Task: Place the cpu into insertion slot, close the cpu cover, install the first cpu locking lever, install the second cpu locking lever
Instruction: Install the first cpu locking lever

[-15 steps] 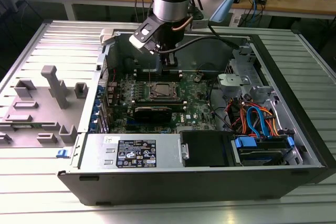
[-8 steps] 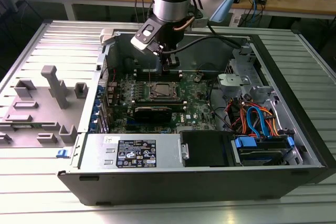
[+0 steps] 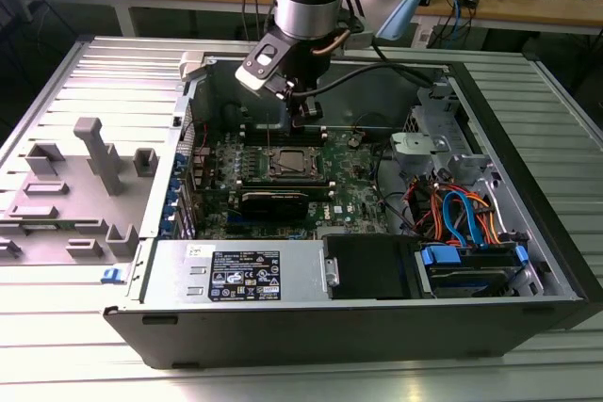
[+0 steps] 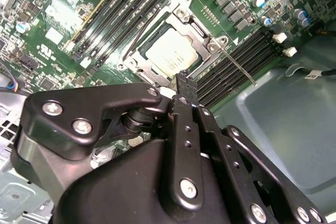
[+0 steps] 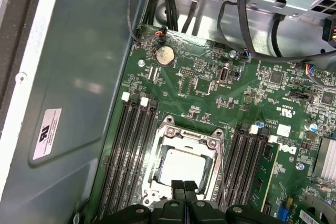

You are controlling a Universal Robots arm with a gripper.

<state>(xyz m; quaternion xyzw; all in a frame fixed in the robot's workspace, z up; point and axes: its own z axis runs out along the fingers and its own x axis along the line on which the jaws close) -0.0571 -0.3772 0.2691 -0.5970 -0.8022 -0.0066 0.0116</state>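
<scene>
Shows an open computer case (image 3: 330,336) lying on the bench (image 3: 85,345), green motherboard (image 5: 210,93) facing up. In both wrist views, places the cpu (image 5: 181,165) (image 4: 170,51) inside the insertion slot (image 5: 169,127), dull silver top framed by the window of the cpu cover (image 5: 157,156), the cover lying flat on the chip. Flanks the slot on two sides with long black memory slots (image 5: 128,156). Marks a thin metal lever (image 4: 239,67) running along one edge of the cover, tip reaching over the memory slots; latched or free, cannot tell. Sets the gripper (image 3: 306,120) just above one edge of the slot, black fingers (image 4: 181,85) pressed together. Includes a round coin battery (image 5: 165,55) elsewhere on the motherboard, well apart from the slot.
</scene>
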